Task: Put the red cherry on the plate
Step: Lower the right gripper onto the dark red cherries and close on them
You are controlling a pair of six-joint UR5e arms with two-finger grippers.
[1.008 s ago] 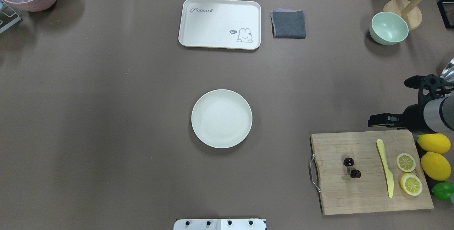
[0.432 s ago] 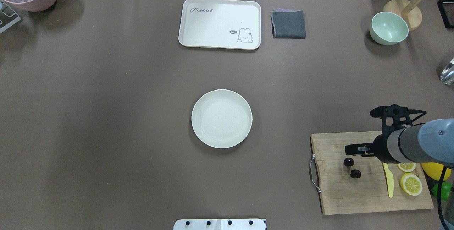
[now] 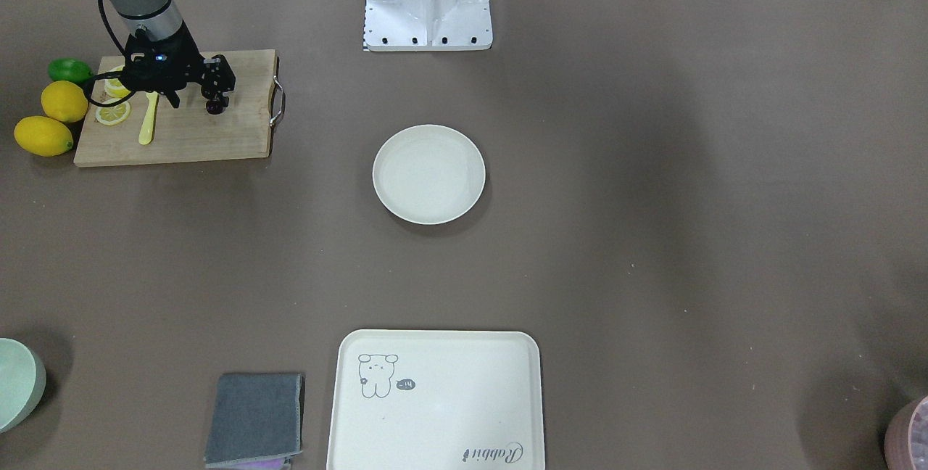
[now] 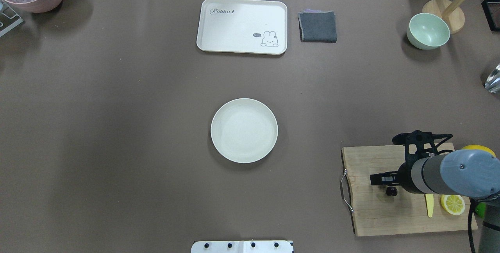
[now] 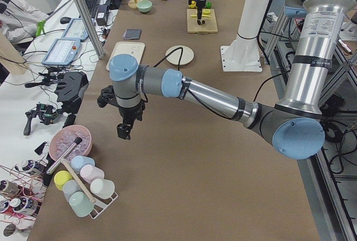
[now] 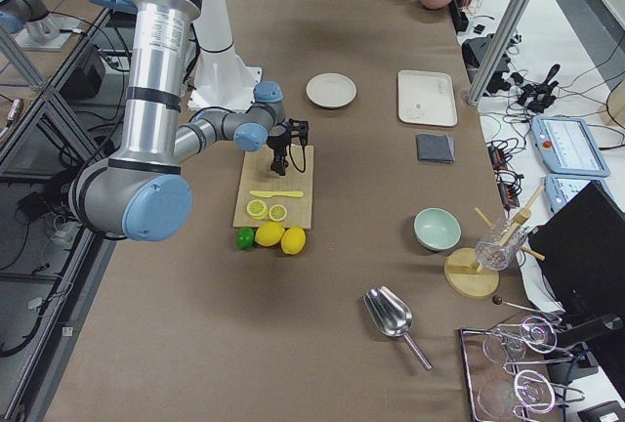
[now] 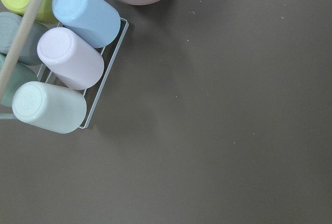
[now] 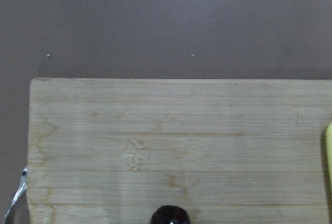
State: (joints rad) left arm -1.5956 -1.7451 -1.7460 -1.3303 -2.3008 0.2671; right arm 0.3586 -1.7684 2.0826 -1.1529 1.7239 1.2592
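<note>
Seen from overhead, only one dark fruit of the red cherry (image 4: 391, 191) shows. It lies on the wooden cutting board (image 4: 367, 214), at 4 o'clock from the plate (image 4: 244, 130), and the right gripper (image 4: 384, 179) hangs over its twin. The right wrist camera catches a cherry at its 6 o'clock edge but no fingers, so I cannot tell how the claw is set. The left gripper (image 5: 124, 131) appears only from the table's end, above bare table near the cup rack (image 5: 92, 196); its claw is likewise unreadable.
</note>
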